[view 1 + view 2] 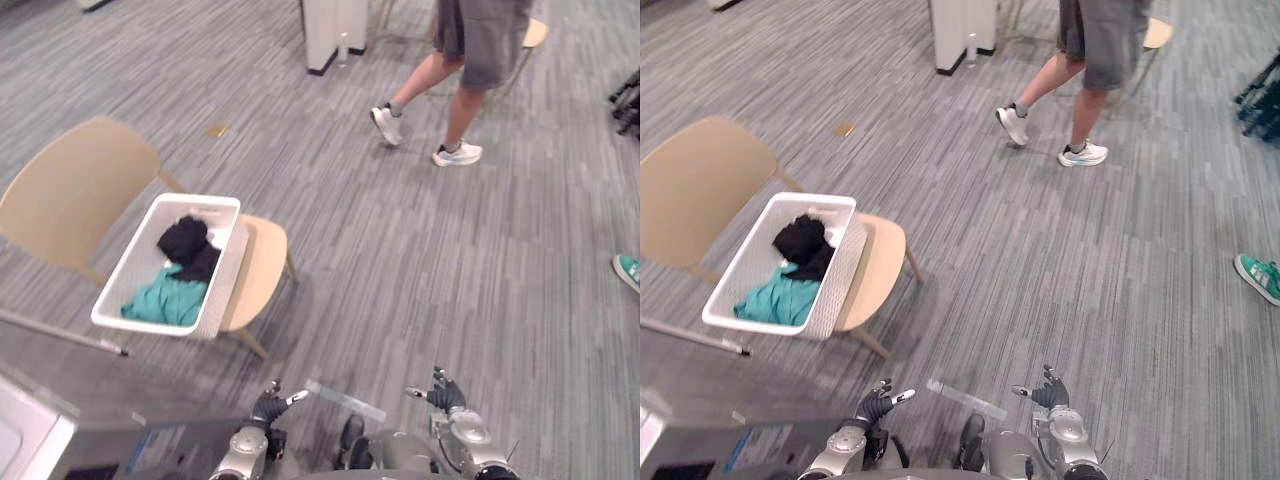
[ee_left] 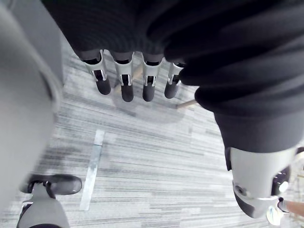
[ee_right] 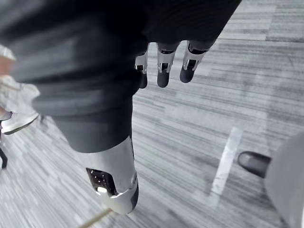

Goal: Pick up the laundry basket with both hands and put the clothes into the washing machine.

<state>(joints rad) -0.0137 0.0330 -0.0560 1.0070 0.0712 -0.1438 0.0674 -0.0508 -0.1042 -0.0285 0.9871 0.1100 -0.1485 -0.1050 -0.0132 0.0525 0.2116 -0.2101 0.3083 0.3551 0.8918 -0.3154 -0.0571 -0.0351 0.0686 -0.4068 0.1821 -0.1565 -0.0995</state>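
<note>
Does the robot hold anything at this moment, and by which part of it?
Nothing is held. The left hand and the right hand are both open and empty, apart from the laundry basket, which rests on the chair.

**Lighting.** Even, diffuse indoor light falls from overhead, and the grey carpet (image 1: 450, 260) reads moderately bright throughout. The chair (image 1: 262, 262) throws a soft shadow on the carpet toward the robot's right (its edge faint and gradual). Seen from the wrists, the dark covers of the left hand (image 2: 127, 88) and right hand (image 3: 163, 71) lie in shade, while the silver thumbs carry a mild sheen.
</note>
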